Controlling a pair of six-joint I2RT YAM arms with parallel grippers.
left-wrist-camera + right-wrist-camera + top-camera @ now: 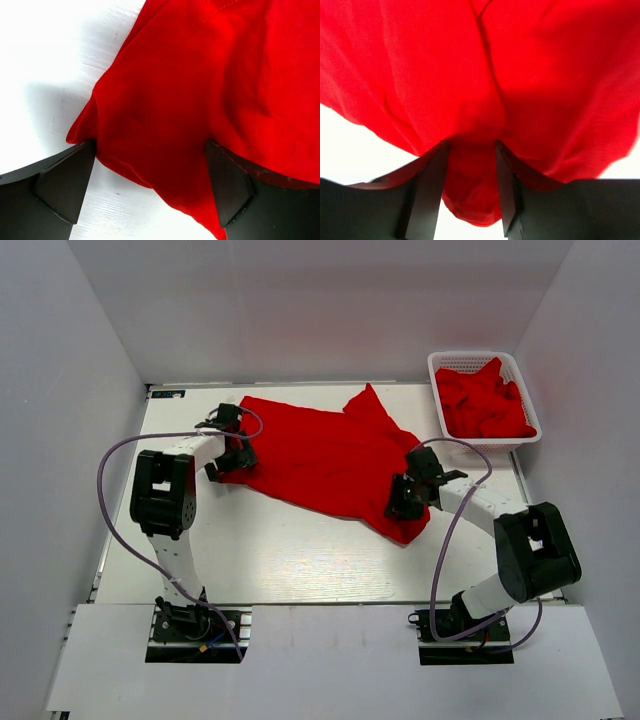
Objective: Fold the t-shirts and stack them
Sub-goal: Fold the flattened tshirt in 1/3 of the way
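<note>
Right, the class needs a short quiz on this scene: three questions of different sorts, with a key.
1. True or false: the white basket is empty.
2. Which jaws stand wide open astride the edge of the spread t-shirt? A the left jaws, B the right jaws, C neither.
3. Near which corner of the table does the basket stand?
Key: 1 false, it holds crumpled red t-shirts. 2 A. 3 the far right corner.
</note>
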